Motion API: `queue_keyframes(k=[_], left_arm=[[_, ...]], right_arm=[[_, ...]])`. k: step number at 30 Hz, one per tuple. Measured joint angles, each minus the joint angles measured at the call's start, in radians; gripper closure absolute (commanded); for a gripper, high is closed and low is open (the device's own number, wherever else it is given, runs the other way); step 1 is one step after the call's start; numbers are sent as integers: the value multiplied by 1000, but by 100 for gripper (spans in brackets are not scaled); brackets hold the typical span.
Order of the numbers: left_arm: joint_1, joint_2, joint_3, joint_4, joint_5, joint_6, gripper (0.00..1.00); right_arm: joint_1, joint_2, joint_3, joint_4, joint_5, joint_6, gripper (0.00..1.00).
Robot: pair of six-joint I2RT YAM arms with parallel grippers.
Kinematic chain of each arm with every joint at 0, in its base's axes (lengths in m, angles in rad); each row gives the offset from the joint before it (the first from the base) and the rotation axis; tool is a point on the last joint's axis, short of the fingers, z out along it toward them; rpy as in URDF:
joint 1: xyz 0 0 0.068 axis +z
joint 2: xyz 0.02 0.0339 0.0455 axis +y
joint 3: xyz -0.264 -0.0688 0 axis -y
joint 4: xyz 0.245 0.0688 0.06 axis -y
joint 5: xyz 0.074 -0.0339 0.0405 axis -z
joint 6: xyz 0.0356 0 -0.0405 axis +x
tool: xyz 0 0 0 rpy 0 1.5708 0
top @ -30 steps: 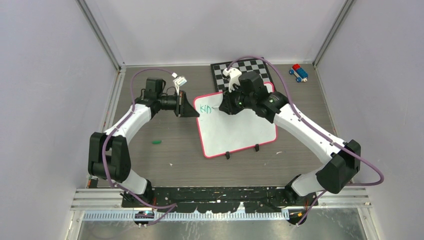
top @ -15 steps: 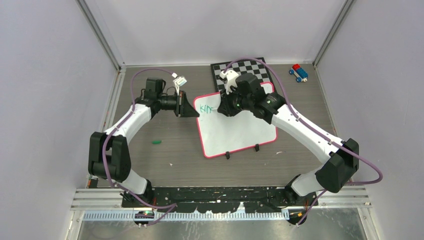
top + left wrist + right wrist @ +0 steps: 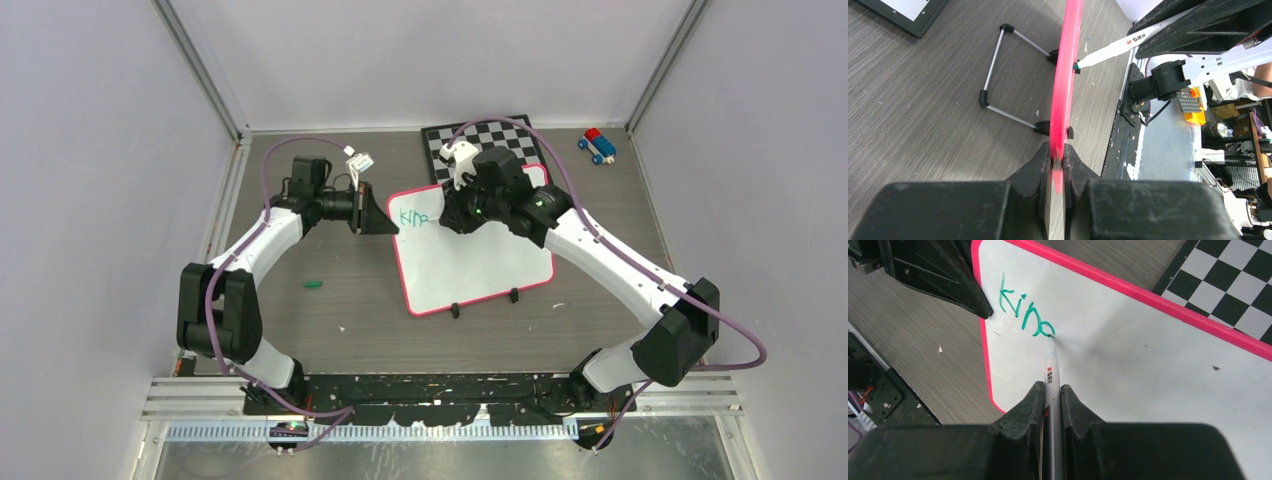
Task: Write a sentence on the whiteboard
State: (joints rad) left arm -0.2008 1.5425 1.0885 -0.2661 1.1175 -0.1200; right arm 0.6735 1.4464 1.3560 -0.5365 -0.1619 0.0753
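The whiteboard (image 3: 480,265) sits on the table (image 3: 330,330) between the arms, and its near part is blank. At its left edge, the left gripper (image 3: 1058,161) is clamped on the pink frame. Over its far-left corner, the right gripper (image 3: 1051,390) pinches a marker (image 3: 1050,362) with the tip on the surface. The green sentence (image 3: 1023,315) there reads only "kin" plus a half-formed letter, so I judge that nearly all the writing remains. A chequered board (image 3: 500,135) lies at the whiteboard's far edge.

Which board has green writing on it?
The white board with the pink rim, where the pen touches. The chequered board behind it has only black and white squares.
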Motion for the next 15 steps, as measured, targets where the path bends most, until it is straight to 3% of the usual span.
queue_keyframes(k=[15], left_arm=[[0, 0, 0, 0, -1, 0, 100]], right_arm=[[-27, 29, 105, -18, 45, -20, 100]])
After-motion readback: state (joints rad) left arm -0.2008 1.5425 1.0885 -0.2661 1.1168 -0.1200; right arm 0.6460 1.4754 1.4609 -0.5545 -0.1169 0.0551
